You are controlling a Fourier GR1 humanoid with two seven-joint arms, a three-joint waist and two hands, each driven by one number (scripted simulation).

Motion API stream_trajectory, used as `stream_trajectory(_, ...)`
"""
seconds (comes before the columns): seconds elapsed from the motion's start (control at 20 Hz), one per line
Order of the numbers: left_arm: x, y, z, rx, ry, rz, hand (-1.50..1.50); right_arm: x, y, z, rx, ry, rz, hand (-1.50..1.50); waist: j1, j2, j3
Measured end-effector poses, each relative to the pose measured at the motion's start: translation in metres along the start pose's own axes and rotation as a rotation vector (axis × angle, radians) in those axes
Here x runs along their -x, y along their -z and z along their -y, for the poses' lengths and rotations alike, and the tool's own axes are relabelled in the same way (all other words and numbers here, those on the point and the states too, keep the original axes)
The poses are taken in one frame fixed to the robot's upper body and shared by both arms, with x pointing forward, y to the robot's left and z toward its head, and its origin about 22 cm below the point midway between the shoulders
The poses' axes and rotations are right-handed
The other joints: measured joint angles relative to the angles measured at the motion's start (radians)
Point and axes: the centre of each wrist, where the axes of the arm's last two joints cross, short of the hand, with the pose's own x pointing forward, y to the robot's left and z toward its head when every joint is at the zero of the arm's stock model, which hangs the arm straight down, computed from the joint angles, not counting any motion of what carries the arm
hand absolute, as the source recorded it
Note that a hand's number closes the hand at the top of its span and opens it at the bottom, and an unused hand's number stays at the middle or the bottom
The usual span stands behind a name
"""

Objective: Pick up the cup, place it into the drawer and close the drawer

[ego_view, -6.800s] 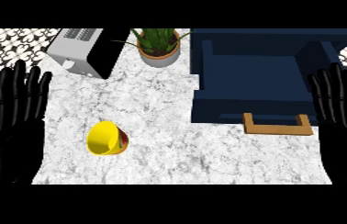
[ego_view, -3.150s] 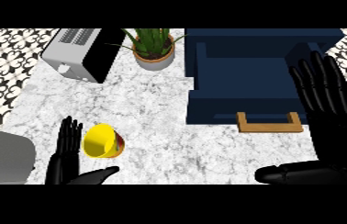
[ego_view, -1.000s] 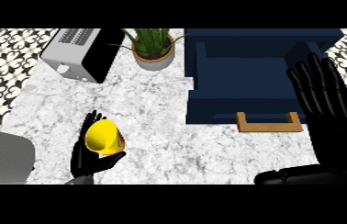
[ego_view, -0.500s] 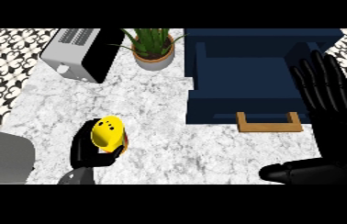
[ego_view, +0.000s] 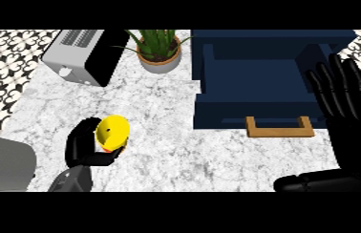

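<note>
A yellow cup (ego_view: pixel 112 131) with an orange underside is held above the marble counter at the lower left, with my left hand (ego_view: pixel 84 148) curled round it from below. The navy drawer (ego_view: pixel 264 91) stands pulled open at the right, its wooden handle (ego_view: pixel 279 128) facing me. My right hand (ego_view: pixel 342 96) shows at the right edge beside the drawer, fingers straight and pointing up, holding nothing.
A silver and black toaster (ego_view: pixel 82 56) sits at the back left. A potted green plant (ego_view: pixel 159 50) stands behind the counter's middle, just left of the drawer. A grey forearm part (ego_view: pixel 15 164) fills the lower left corner.
My left hand has closed round the yellow cup and lifted it slightly, moving a little left. The right hand has stayed by the drawer.
</note>
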Motion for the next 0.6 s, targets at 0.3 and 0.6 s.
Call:
stream_trajectory(0.3, -0.019, 0.026, 0.011, 0.06, -0.042, 0.098, 1.5, -0.001, -0.002, -0.005, 0.011, -0.002, -0.003, -1.5, 0.008, -0.003, 0.001)
stream_trajectory(0.6, -0.051, 0.05, 0.046, 0.199, -0.066, 0.147, 1.5, -0.003, -0.001, -0.001, 0.015, -0.005, -0.011, -1.5, 0.012, -0.005, 0.002)
